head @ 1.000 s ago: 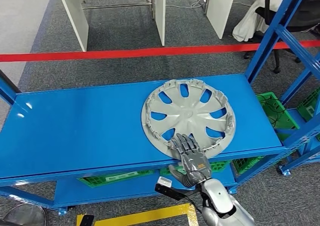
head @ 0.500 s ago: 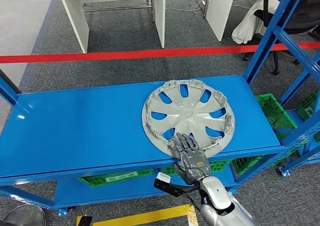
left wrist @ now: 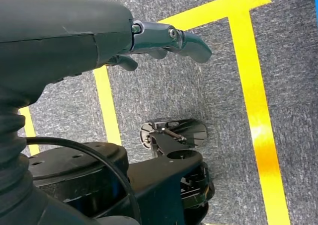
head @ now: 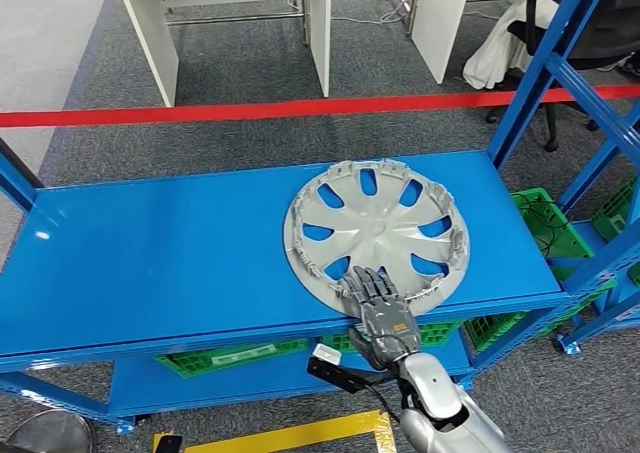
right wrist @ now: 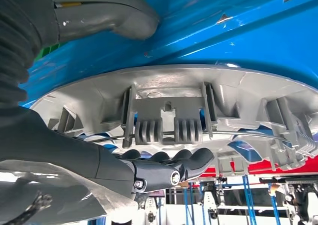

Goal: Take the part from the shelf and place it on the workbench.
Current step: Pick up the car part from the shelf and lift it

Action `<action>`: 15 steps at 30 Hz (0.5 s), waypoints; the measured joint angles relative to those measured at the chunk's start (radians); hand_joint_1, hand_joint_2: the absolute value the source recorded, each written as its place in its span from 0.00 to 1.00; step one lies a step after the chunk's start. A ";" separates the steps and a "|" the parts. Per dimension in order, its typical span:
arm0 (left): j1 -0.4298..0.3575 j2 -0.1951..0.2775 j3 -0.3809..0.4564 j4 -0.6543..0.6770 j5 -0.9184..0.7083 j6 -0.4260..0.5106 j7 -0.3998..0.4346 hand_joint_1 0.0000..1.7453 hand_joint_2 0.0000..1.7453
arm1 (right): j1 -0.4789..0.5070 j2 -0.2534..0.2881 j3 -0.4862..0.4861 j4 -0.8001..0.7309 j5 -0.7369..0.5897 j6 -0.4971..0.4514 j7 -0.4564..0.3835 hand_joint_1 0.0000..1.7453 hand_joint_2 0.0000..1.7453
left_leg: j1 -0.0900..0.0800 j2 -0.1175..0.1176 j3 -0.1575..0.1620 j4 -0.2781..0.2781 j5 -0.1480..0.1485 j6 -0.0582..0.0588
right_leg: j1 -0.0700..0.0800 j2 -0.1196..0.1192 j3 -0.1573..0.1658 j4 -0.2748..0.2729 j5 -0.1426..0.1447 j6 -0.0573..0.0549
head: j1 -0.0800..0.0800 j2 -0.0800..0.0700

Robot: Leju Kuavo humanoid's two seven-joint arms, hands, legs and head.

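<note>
Hubcap [head: 376, 231] on blue shelf [head: 151, 263], right hand [head: 381, 311] open at rim, green crates [head: 545, 223] beside

The right hand [head: 381, 313] covers the near rim of the hubcap [head: 375, 229], but is open and not gripping it. Green crates [head: 545, 221] sit partly hidden under the blue shelf [head: 151, 253]. An office chair [head: 596, 23] is cut off at the frame's corner.
</note>
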 joint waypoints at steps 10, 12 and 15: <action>0.003 0.000 0.014 0.000 -0.005 0.004 -0.001 0.00 1.00 | -0.010 0.000 0.001 0.011 0.000 0.024 0.015 0.00 1.00 | 0.000 0.000 0.000 0.000 0.000 0.000 | 0.000 0.000 0.002 0.000 0.001 0.001 | 0.000 0.000; 0.004 0.000 0.019 0.000 -0.005 0.005 -0.002 0.00 1.00 | -0.014 0.000 0.001 0.012 0.003 0.030 0.024 0.00 1.00 | 0.000 0.000 0.001 0.000 0.000 0.000 | 0.000 0.001 0.003 0.000 0.001 0.001 | 0.000 0.000; 0.006 0.000 0.027 0.000 -0.006 0.007 -0.004 0.00 1.00 | -0.017 0.000 0.000 0.013 0.009 0.039 0.036 0.67 1.00 | 0.000 0.000 0.002 0.000 0.000 0.001 | 0.000 0.001 0.004 -0.001 0.001 0.001 | 0.000 0.000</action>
